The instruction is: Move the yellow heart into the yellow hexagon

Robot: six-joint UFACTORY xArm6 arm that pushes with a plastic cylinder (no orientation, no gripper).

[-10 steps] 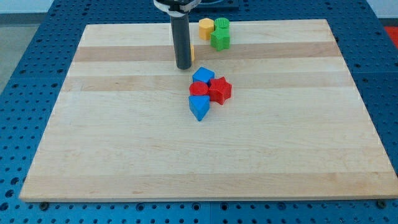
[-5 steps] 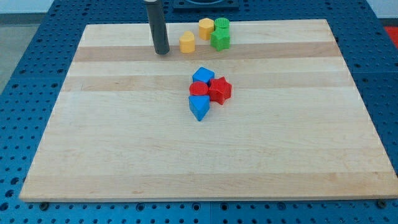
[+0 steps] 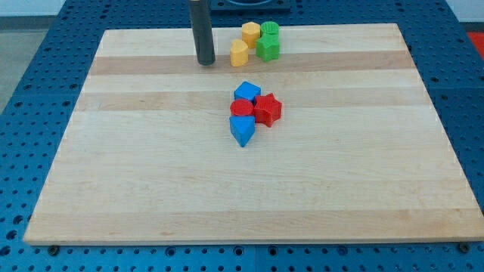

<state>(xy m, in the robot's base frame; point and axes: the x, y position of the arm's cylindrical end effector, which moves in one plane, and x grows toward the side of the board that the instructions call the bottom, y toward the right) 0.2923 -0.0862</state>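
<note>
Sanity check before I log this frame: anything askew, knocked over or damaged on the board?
Nothing stands out. My tip sits just to the view's left of the yellow heart, which lies close below the yellow hexagon. The green blocks and the red and blue cluster look intact on the board.

A single camera view covers the scene, looking down at a steep oblique angle from the near edge of the wooden surface (image 3: pixel 249 189), which narrows toward the view's top and so recedes from the lens. The framing is moderately close: the whole surface fits within the view with narrow strips of the blue perforated bench (image 3: pixel 30 68) showing on all sides, while the rod (image 3: pixel 203 34) is cut off by the view's top. No second view is supplied, so no shared coverage can be reported.
</note>
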